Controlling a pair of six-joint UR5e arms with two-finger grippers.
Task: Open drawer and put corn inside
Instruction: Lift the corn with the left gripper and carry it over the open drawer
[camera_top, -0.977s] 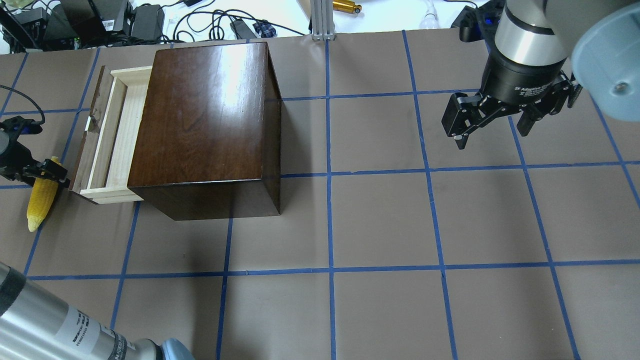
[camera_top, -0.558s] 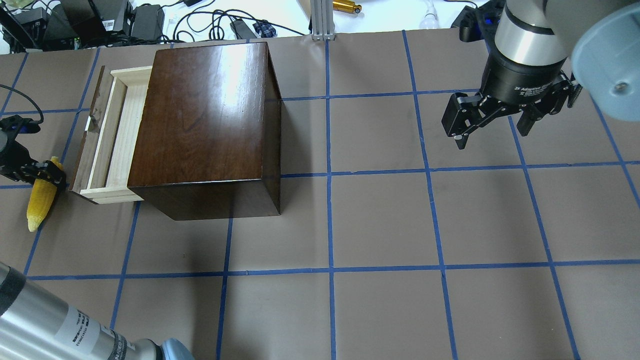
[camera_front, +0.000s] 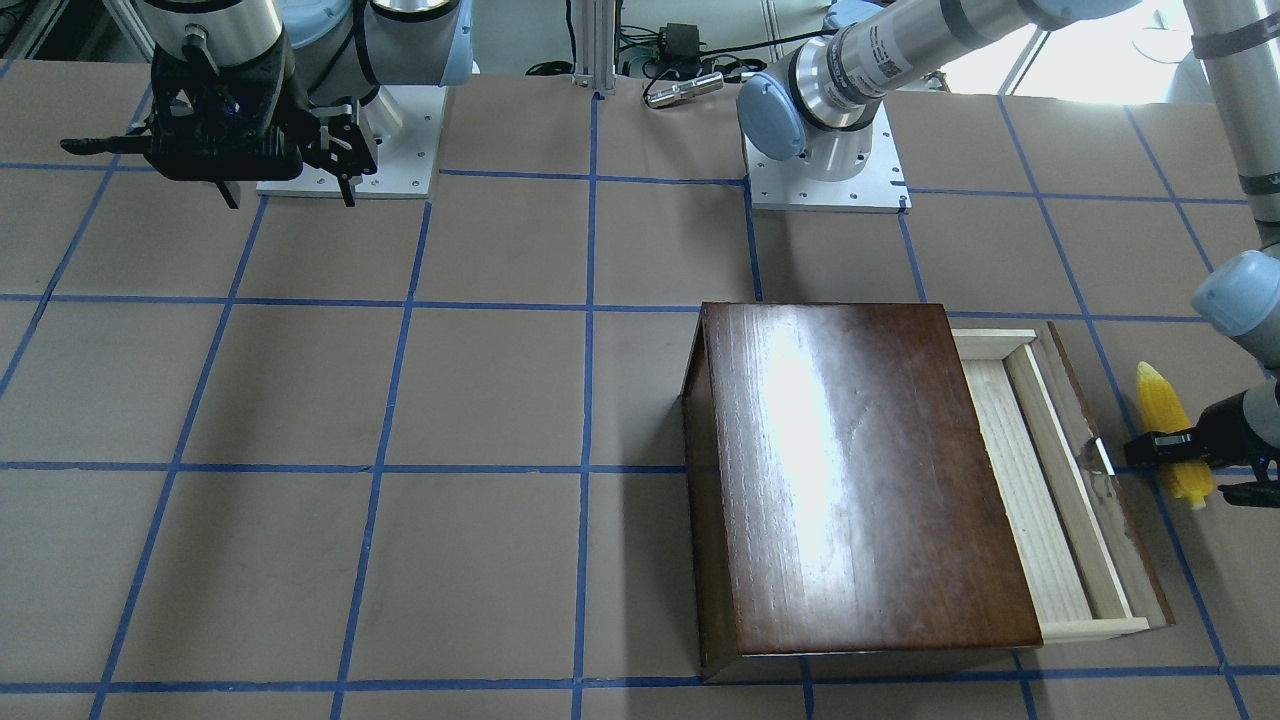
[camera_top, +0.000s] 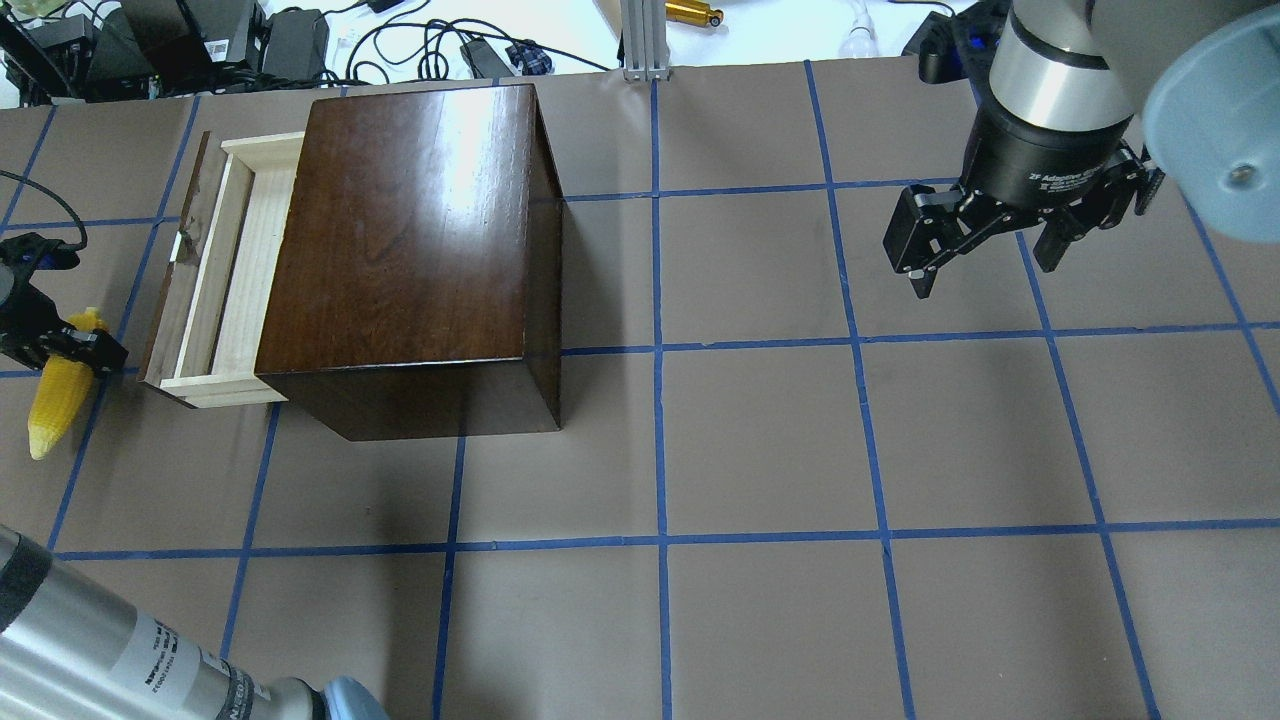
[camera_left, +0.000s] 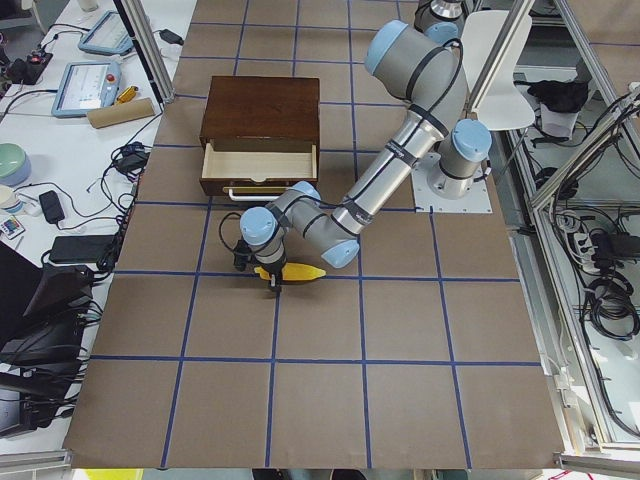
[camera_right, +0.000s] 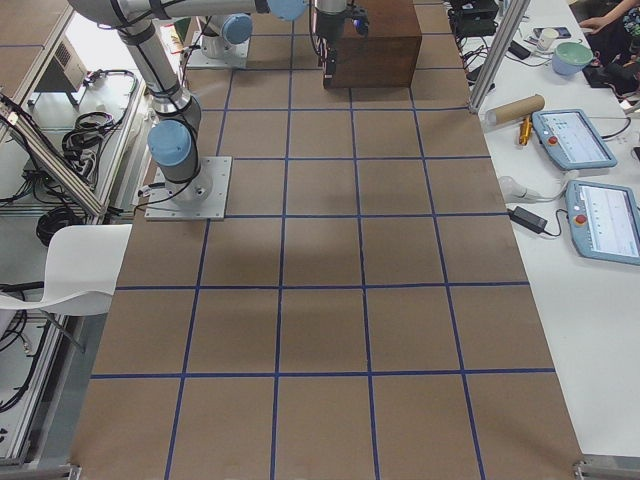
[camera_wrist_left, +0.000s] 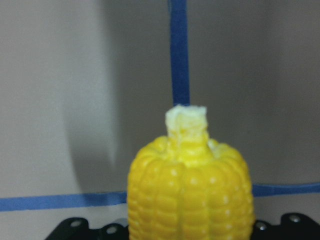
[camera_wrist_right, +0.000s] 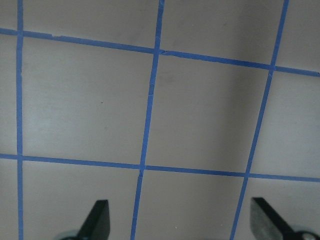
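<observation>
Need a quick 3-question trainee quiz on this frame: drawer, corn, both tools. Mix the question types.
1. True or false: the corn lies inside the drawer.
2. Fill in the gap: the right tool is ____ and holds nothing.
3. Which tool grips the corn? A) left tool B) right tool C) neither

Key: 1 false, the corn is outside, beside the drawer's dark front panel; 2 open; 3 A.

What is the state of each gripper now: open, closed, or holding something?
Left gripper: closed on the corn.
Right gripper: open, holding nothing.
</observation>
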